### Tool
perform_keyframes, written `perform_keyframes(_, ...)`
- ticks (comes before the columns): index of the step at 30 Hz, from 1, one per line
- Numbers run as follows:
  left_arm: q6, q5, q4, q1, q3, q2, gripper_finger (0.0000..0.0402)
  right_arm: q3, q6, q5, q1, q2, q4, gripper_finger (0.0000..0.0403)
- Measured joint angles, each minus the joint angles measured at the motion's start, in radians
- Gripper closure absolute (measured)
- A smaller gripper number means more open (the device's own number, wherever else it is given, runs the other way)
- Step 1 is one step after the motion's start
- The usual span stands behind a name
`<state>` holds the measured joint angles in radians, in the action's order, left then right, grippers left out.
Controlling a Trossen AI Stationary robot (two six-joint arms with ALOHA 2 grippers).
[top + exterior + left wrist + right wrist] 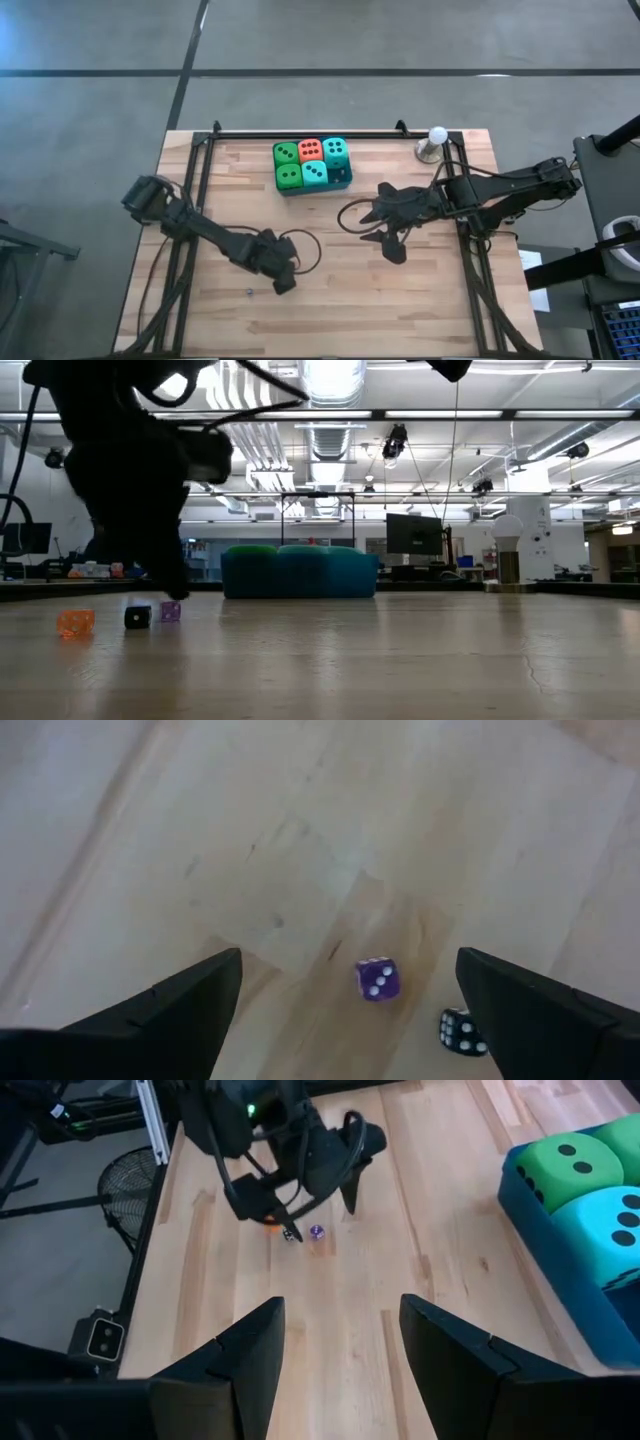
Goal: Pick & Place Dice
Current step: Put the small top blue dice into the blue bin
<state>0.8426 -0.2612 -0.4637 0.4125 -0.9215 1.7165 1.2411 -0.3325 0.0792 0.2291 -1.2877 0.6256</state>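
Observation:
Three tiny dice lie on the wooden table near its left front: a purple one [377, 978], a black one [460, 1032] and an orange one [75, 622]. My left gripper [348, 960] hangs open just above them, pointing steeply down; the purple die lies between its two fingers, untouched, and the black one sits by one fingertip. Five large soft dice, two green [287, 165], two teal [335, 150] and one orange-red [310, 149], sit in the blue tray [345, 179] at the far middle, its near right corner empty. My right gripper [390, 245] waits open, raised right of centre.
A white ball on a metal stand [436, 140] stands at the far right corner. Black rails [200, 180] run along the table's left, right and far sides. Bare wood lies between the small dice and the tray [540, 1210].

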Motion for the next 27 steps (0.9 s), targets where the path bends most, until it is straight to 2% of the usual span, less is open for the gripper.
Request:
perform_keyframes(6,0.004,0.0,-0.004,0.0,-0.002,0.061,0.0026,-0.002,0.0,0.0,0.0,0.0,-0.001,0.0209)
perform_keyframes(22,0.026,0.006,-0.003,-0.001,-0.002,0.064,0.0033,-0.002,0.0,0.0,0.0,0.0,-0.002,0.0209)
perform_keyframes(27,0.029,0.005,-0.005,-0.002,-0.002,0.064,0.0064,-0.002,0.0,0.0,0.0,0.0,-0.002,0.0209)
